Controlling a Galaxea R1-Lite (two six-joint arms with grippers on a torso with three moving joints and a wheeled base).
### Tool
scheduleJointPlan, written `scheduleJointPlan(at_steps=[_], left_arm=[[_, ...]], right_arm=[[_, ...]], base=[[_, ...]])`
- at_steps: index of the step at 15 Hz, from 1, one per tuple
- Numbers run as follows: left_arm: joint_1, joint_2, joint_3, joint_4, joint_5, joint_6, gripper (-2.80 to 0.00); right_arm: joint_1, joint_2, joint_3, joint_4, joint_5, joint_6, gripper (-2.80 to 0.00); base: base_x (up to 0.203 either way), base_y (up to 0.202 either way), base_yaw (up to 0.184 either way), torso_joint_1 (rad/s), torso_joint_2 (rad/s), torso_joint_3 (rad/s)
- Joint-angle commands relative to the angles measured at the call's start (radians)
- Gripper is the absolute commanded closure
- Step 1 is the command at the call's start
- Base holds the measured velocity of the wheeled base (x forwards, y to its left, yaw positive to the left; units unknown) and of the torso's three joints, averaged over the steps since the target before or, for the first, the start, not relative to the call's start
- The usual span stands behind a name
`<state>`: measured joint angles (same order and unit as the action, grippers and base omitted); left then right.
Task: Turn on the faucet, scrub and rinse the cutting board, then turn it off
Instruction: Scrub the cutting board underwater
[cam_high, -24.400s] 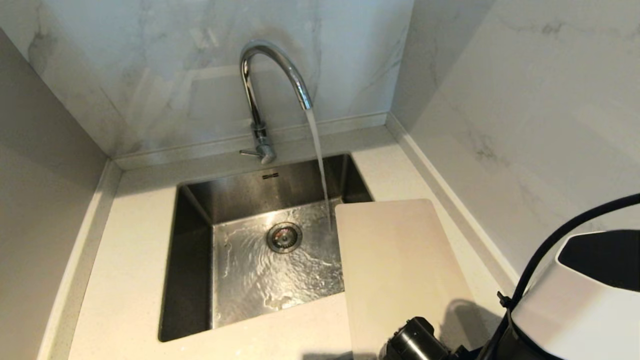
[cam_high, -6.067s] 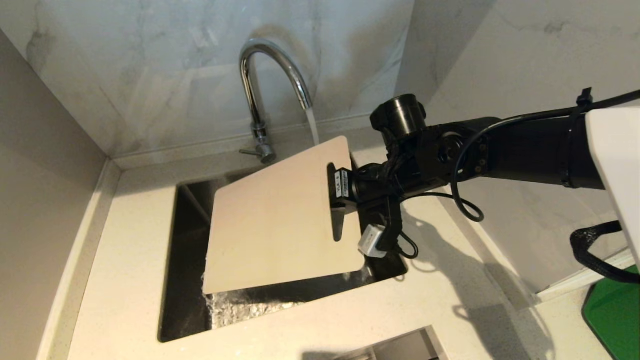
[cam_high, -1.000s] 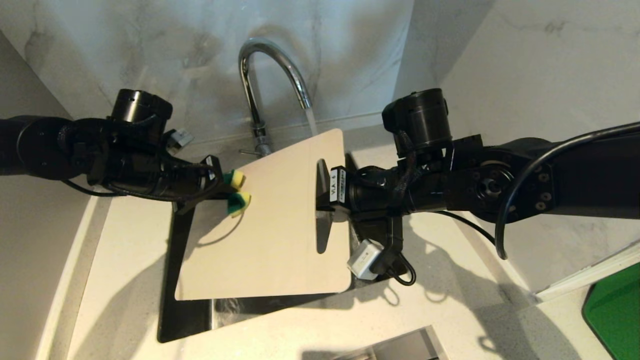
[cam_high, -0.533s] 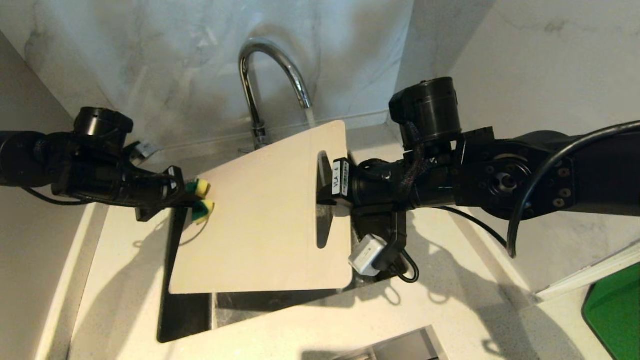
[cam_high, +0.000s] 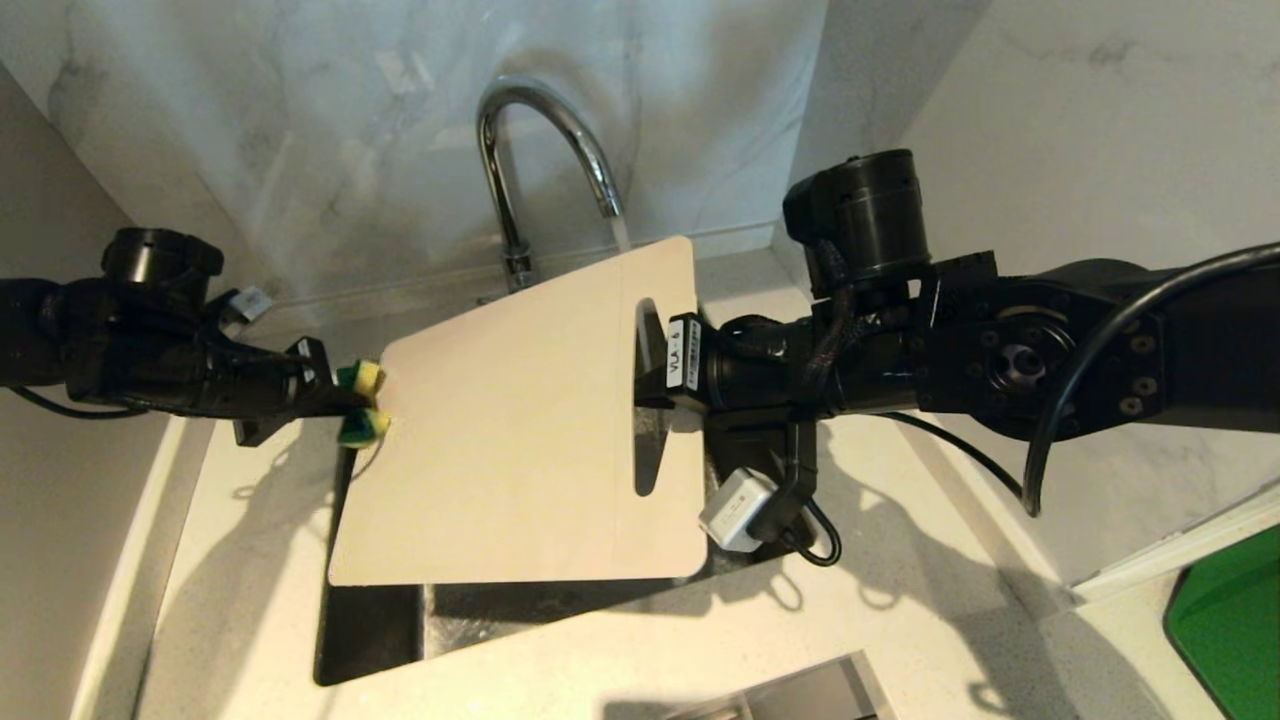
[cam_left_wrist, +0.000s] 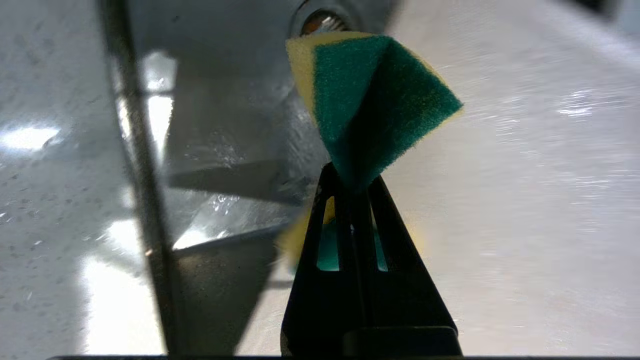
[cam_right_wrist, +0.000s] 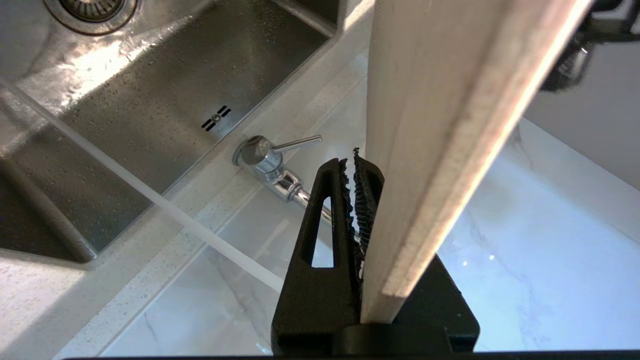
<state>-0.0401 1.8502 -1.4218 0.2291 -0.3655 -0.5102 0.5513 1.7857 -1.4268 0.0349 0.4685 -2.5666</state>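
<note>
Two claws: right (cam_high: 650, 375) grips one cutting board (cam_high: 520, 440), left (cam_high: 335, 405) one sponge (cam_high: 362, 400).

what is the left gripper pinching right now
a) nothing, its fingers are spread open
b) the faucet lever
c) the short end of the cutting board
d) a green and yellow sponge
d: the left gripper is shut on the sponge, at the left edge of the cutting board, which the right gripper holds over the sink.
</note>
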Motion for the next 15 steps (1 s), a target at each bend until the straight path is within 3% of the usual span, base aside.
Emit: scheduleJointPlan(at_steps=[1,6,10,12,15], left_arm=[[-0.043,-0.075,-0.045,0.02,-0.003,-0.025,0.0],[-0.249,-0.201,-0.191,0.197,-0.002,-0.102,0.0],[-0.528,-0.265,-0.131,0.24,0.042,-0.154,0.0],[-0.574,-0.251,-0.03,0.196,0.1,-0.161,0.0],[-0.549,-0.216,0.129,0.007,0.133,-0.157,0.0]], right_arm=[[-0.001,0.0,0.005,0.002,0.001,-0.016,0.0],[-0.002,0.001,0.009,0.002,0.001,-0.015,0.0],[-0.004,0.001,0.008,0.001,0.0,-0.015,0.0],[-0.004,-0.007,0.009,0.002,-0.001,-0.015,0.0],[-0.005,-0.02,0.011,0.002,-0.001,-0.014,0.0]], base=[[0.0,0.0,0.0,0.0,0.0,0.0],[0.0,0.0,0.0,0.0,0.0,0.0],[0.0,0.0,0.0,0.0,0.0,0.0],[0.0,0.0,0.0,0.0,0.0,0.0],[0.0,0.0,0.0,0.0,0.0,0.0]])
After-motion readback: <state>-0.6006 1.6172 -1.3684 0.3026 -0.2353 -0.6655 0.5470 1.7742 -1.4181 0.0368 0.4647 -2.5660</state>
